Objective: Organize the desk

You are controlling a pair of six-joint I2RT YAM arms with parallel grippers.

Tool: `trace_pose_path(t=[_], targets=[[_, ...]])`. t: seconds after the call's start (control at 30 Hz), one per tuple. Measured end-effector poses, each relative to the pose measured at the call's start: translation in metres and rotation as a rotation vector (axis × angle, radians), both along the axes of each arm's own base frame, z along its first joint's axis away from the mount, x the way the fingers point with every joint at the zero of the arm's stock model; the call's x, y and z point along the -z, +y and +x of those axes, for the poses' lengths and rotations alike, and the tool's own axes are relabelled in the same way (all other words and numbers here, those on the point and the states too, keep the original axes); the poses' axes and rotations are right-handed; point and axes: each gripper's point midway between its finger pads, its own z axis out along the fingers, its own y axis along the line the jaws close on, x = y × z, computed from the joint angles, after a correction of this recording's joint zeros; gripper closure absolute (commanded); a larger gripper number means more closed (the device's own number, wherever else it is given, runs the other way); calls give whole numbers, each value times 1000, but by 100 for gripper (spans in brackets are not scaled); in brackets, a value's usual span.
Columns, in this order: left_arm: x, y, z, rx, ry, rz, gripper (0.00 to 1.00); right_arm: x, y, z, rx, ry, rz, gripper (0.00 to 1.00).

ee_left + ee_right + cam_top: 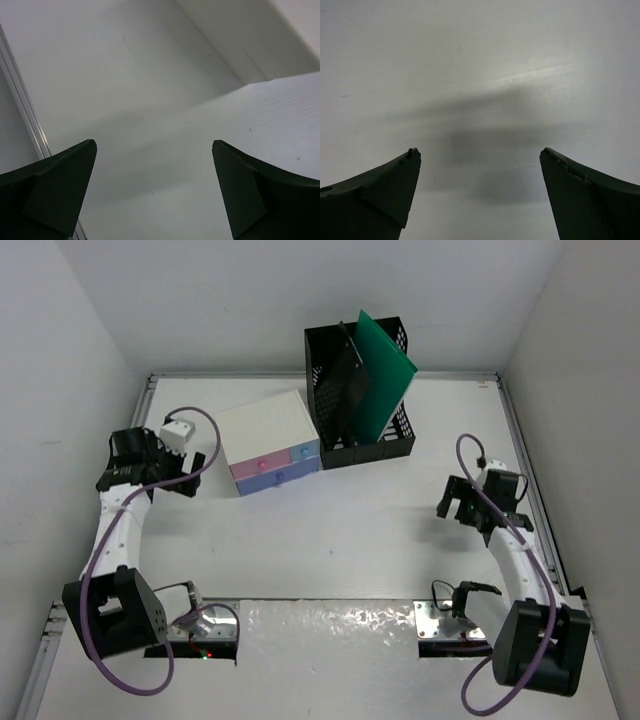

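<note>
The left gripper (154, 146) hangs with its jaws wide apart and nothing between them, over bare white surface beside a pale rail (22, 102); the right gripper (480, 152) is likewise spread and empty, casting a soft shadow on a faintly glossy top; both sets of fingers are dark, matte, wedge-shaped plastic. Beneath them lies the desk (360, 530), a broad flat white sheet filling the walled enclosure, with thin raised rails at its edges. Toward its far side stands a drawer box (268, 440), smooth and squarish, white on top with pink and blue fronts; just right of it, close or touching, stands a rack (398, 430) of black perforated plastic, holding a stiff green folder (385, 365) that leans at a tilt. No loose items show on the open surface; so the tidying looks essentially finished, with perhaps only straightening the folder left, if anything.
</note>
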Motion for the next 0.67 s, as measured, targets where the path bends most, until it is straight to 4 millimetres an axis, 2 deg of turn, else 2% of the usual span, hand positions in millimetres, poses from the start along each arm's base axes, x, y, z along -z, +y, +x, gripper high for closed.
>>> trace_pose_path(t=[0.07,0.17,0.3,0.43,0.67], targets=[[9,7,-11,-34,5,10,0,24,-6,-19,82,56,50,1],[20,13,-22,-74,-6,35,0,41,-14,-36,172,98,53,1],[41,17,-36,-120,-6,59,0,41,-28,-42,255,108,4,1],[55,23,-41,-157,-3,81,0,36,-35,-44,289,92,-25,1],[50,27,-33,-178,-66,97,0,27,-39,-45,327,-6,-40,1]])
